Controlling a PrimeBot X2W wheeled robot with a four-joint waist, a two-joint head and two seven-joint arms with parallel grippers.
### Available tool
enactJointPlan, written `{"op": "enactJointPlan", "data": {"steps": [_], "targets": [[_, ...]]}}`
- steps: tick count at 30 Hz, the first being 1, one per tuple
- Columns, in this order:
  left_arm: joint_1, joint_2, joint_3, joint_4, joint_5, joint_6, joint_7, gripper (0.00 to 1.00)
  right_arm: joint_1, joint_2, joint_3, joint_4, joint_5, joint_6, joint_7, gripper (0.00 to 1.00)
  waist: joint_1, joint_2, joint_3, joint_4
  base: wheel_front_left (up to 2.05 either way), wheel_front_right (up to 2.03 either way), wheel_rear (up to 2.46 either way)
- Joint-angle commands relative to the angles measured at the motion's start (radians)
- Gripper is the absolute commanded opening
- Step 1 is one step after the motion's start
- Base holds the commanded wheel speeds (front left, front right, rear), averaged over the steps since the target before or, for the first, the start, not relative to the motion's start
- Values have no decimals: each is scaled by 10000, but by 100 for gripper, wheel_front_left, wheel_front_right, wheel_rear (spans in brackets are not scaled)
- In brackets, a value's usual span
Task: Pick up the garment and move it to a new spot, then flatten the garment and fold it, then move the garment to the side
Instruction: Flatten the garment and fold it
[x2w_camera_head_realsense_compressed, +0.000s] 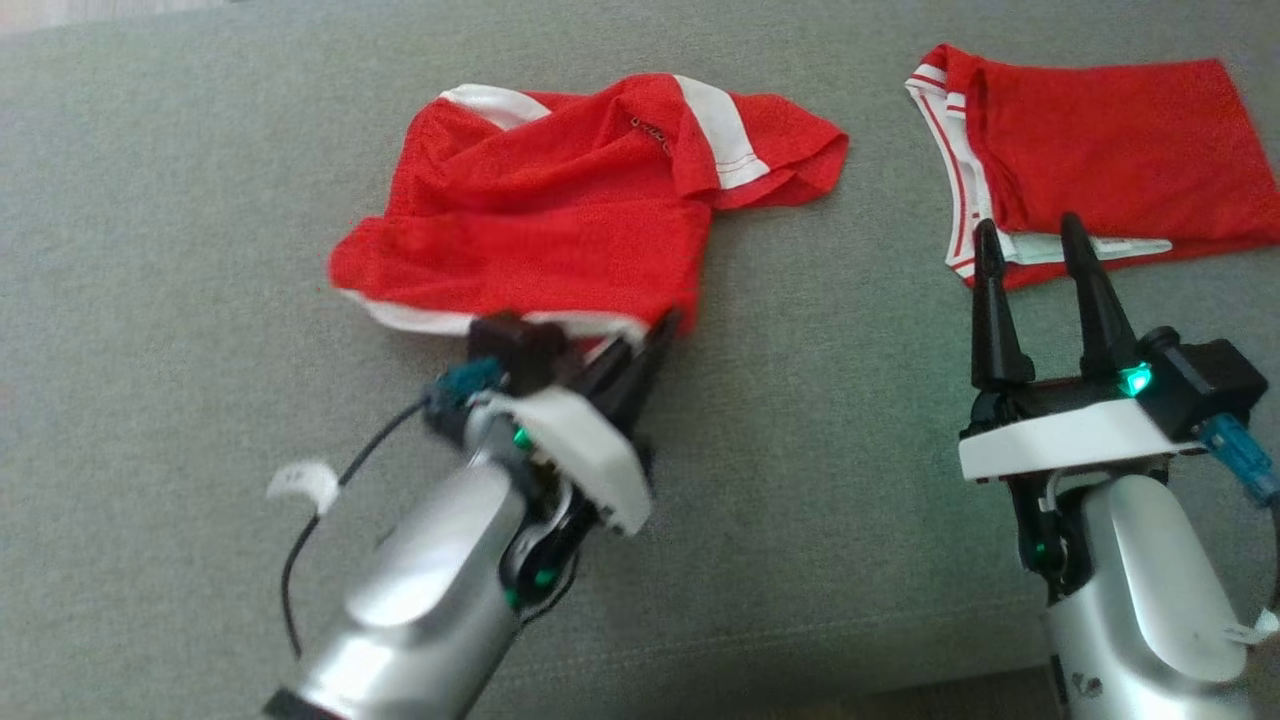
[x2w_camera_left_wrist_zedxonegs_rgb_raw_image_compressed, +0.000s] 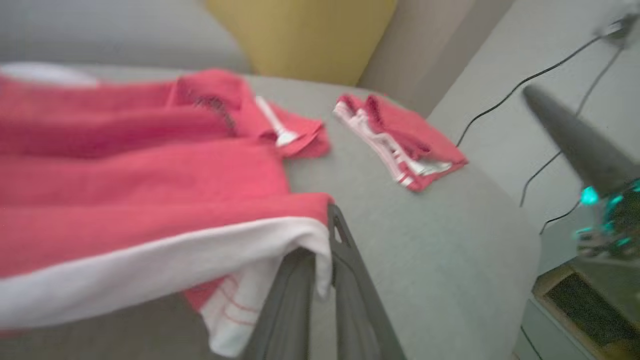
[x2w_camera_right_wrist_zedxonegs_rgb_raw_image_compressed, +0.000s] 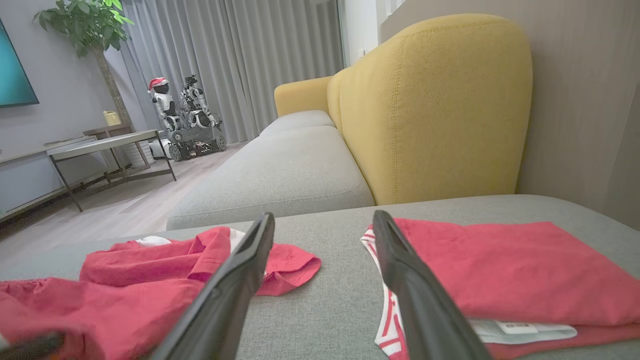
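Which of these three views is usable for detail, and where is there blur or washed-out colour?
Left wrist view: smeared by blur, the crumpled red garment washed to pink. Head view: evenly lit, no glare, mostly crisp; the left gripper slightly soft. Right wrist view: sharpest, the folded red garment and yellow sofa back clear.

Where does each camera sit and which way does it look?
Head view: on the head, looking down at the grey sofa seat; left gripper and right gripper show.
Left wrist view: on that wrist, along its shut fingers pinching the white hem of the crumpled garment.
Right wrist view: on that wrist, between its open fingers, toward the yellow backrest.
Shared: crumpled garment and folded garment.
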Motion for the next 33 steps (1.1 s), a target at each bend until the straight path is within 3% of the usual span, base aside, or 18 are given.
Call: {"op": "enactJointPlan", "data": {"steps": [1, 4, 9, 13, 19, 21, 22, 24, 33], "targets": [[-628, 25, 108, -548, -108, -106, -181, 0, -307, 26, 264, -254, 80, 65, -136, 100, 0, -1, -29, -44, 0, 0, 0], [-1137, 25, -71, -1089, -644, -64, -446, 0, -340, 26, 373, -148, 149, 65, -154, 100, 0, -1, -95, -170, 0, 0, 0], [-1766, 24, 214, -1629, -1556, 700, -965, 0, -364, 26, 480, -72, 289, 65, -179, 100, 0, -1, -111, -326, 0, 0, 0], [-1727, 24, -8, -944, -1497, 1151, -963, 0, -373, 26, 481, -75, 338, 65, -193, 100, 0, -1, -28, -384, 0, 0, 0], [-1540, 58, -748, 597, -1060, 1126, -670, 0, -421, 26, 439, -100, 357, 65, -203, 100, 0, -1, 138, -350, 0, 0, 0], [-1524, 52, -933, 991, -1014, 1068, -637, 17, -450, 26, 461, -91, 362, 65, -204, 100, 0, -1, 178, -322, 0, 0, 0], [-1519, 48, -1041, 1167, -996, 1045, -596, 38, -466, 26, 484, -88, 366, 65, -205, 100, 0, -1, 191, -309, 0, 0, 0], [-1534, 40, -1212, 1412, -985, 985, -606, 100, -490, 26, 542, -82, 376, 65, -206, 100, 0, -1, 205, -288, 0, 0, 0], [-1575, 28, -1274, 1761, -1219, 975, -927, 100, -405, 26, 510, -70, 373, 65, -207, 100, 0, -1, 61, -26, 0, 0, 0]]}}
